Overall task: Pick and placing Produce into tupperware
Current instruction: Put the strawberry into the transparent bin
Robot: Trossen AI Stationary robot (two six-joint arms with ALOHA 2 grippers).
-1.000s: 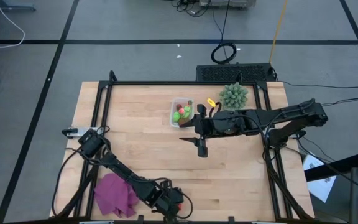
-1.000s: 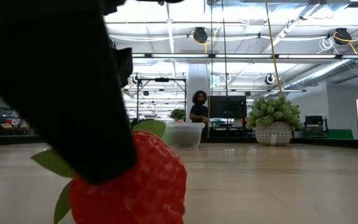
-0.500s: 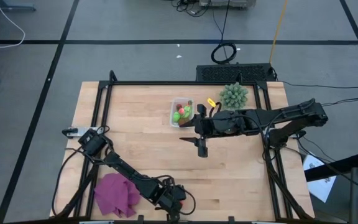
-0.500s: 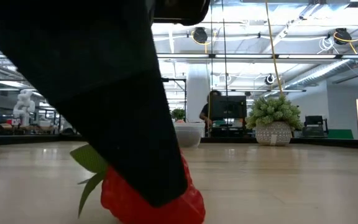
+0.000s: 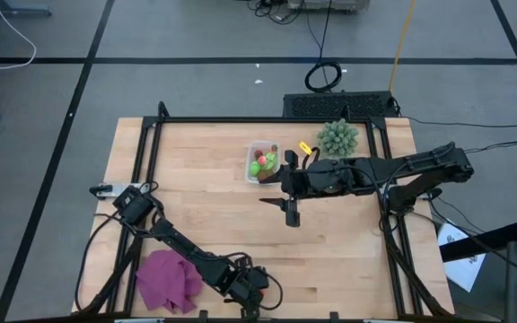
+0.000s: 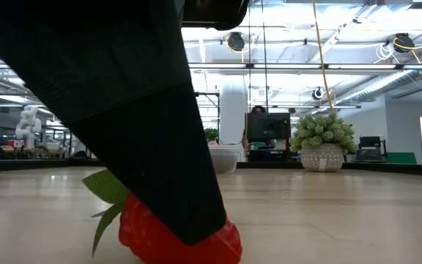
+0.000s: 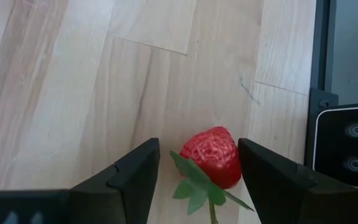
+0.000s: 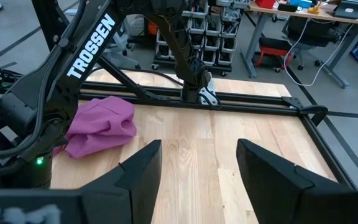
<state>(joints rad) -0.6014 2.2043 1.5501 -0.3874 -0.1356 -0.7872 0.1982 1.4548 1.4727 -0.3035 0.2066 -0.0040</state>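
Left gripper [image 5: 249, 298] at the near edge of the desk [image 5: 196, 179], low over a strawberry [image 7: 213, 157]. Fingers [image 7: 129, 180] spread, one either side of the berry, not yet touching it as far as the wrist view shows. Low view: a dark finger in front of the berry, which sits on the wood.

Right gripper [image 5: 293, 213] hangs mid-desk, fingers [image 8: 135, 168] spread, holding nothing.

Tub [image 5: 261, 161] near the far edge, just beside the plant [image 5: 337, 137]. It already holds green pieces, something red and something darker; cannot count them.

Purple cloth [image 5: 167, 280] at the near left, beside the left arm.

Judgement: task well along. Most produce is in the tub; this strawberry is the only loose piece I can find. Left to do: close on it, lift, carry it across to the tub, drop it in.
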